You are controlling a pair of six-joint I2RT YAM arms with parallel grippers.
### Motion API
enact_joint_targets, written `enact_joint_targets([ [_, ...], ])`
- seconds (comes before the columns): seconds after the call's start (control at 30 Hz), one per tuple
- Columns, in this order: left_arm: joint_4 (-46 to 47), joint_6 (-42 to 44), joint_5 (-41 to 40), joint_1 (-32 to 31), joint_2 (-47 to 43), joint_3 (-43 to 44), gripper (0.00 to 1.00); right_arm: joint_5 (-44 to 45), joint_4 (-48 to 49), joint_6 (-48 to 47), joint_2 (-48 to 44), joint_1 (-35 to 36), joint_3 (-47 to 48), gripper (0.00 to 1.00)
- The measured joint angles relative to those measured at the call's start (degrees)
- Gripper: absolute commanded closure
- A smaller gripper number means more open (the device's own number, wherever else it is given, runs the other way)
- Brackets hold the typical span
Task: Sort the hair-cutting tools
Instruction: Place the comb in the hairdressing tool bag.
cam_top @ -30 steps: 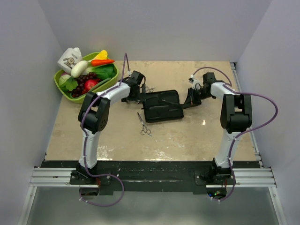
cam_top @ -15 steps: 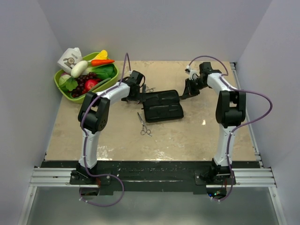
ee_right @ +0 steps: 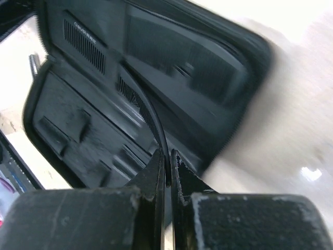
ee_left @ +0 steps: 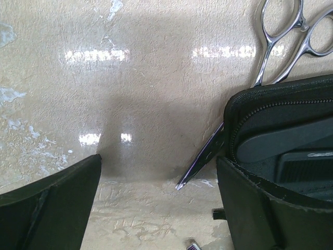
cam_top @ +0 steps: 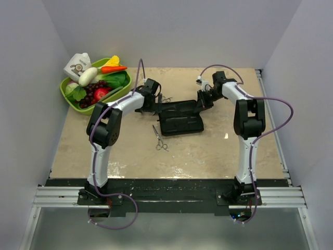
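**Colleague:** Where do your claws stand?

**Me:** My left claw [ee_left: 158, 159] is released, jaws wide, low over the surface [cam_top: 218, 151]. A pair of scissors [ee_left: 202, 159] lies just right of it. The blade tip pokes out between my fingers' line, and the rings lie farther ahead. The blade runs along the rim of the open case [ee_left: 281, 91], touching it or tucked slightly under; I cannot tell which.

**Colleague:** Why so low and wide?

**Me:** The scissors lie flat, so I reckon I need a finger on each side before I can pinch them.

**Colleague:** And the right?

**Me:** My right claw [ee_right: 166, 156] is clenched on a thin black strip, seen edge-on, which I take for the comb [ee_right: 163, 146]. It sticks out ahead of the fingers over the open case. I judge that holding it by one end leaves the rest free to slide into a pocket.

**Colleague:** How do the tools look?

**Me:** The scissors are slim, bright silver, blades closed to a fine point. The second pair [cam_top: 159, 138] lies closer to me than my left claw, near the case.
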Motion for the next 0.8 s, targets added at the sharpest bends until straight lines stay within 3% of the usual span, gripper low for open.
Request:
enact_joint_targets([
  [0.27, 0.61, 0.42, -0.52, -0.26, -0.22, -0.42, 0.03, 0.09, 0.68, 0.00, 3.34, 4.20, 3.98, 1.00],
  [0.8, 1.46, 0.90, -1.51, -0.85, -0.50, -1.03, 0.03, 3.65, 0.46, 2.10, 3.80, 4.66, 5.38, 1.00],
])
